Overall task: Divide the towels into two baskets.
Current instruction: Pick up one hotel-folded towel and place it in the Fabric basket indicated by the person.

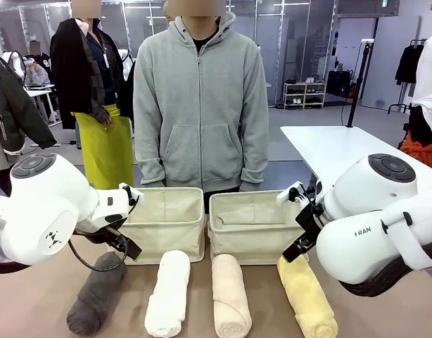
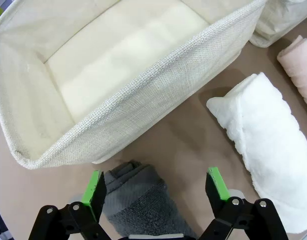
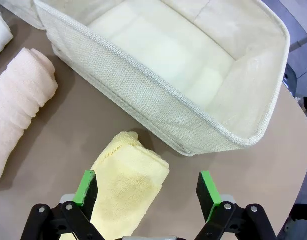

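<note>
While both grippers (image 2: 156,184) (image 3: 146,186) gape, 4 towels (image 1: 167,292) lie before 2 baskets (image 1: 170,232).

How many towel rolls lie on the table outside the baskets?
4, in a row, left to right: dark grey towel, white towel, pale peach towel, yellow towel. The left basket and right basket behind them look empty.

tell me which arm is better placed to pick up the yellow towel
Right: the right gripper hangs open over the yellow towel, while the left gripper is over the dark grey towel.
</note>
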Controlling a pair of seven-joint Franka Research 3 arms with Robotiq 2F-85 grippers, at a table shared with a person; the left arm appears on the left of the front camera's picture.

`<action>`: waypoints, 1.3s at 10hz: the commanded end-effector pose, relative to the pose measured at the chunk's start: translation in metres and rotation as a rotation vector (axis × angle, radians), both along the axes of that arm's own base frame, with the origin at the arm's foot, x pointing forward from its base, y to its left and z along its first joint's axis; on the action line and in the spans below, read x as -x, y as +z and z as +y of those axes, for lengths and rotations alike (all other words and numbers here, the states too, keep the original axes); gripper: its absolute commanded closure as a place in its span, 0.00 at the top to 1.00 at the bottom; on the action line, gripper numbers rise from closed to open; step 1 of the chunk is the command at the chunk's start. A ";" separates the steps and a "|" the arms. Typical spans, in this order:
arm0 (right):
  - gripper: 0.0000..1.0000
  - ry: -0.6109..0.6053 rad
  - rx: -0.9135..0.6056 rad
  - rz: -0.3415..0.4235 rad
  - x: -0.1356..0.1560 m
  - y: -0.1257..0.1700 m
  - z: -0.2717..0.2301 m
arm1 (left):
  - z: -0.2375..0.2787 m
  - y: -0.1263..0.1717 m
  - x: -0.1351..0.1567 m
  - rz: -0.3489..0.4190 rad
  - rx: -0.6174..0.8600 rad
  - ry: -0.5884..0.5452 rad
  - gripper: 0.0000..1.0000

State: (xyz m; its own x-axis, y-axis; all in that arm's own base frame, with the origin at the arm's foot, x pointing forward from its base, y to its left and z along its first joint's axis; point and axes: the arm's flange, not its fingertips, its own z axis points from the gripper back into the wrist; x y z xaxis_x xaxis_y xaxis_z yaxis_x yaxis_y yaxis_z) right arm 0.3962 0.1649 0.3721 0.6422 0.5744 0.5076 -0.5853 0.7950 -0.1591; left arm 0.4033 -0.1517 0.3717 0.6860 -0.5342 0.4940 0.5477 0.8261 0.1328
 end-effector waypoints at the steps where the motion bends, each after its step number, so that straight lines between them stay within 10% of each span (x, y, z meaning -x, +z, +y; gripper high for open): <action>1: 1.00 0.000 0.000 0.000 0.000 0.000 0.000 | 0.000 0.000 0.000 0.000 0.000 0.000 1.00; 6: 1.00 -0.004 -0.371 0.338 -0.009 0.067 -0.033 | 0.055 0.074 -0.011 0.218 0.432 0.005 1.00; 10: 1.00 -0.025 -0.829 0.551 -0.009 0.075 -0.093 | 0.125 0.064 -0.009 0.393 1.013 -0.017 1.00; 13: 1.00 -0.143 -1.182 0.569 0.013 0.066 -0.201 | 0.217 0.051 0.020 0.387 1.275 0.137 1.00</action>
State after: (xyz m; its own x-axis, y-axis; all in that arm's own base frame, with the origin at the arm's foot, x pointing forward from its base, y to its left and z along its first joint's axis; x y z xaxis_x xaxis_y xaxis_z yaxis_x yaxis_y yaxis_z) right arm 0.3875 -0.0041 0.4496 0.9505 -0.0275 0.3094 -0.2749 0.3894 0.8791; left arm 0.3891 0.0447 0.4275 0.9068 0.1763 0.3829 0.3167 0.3145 -0.8949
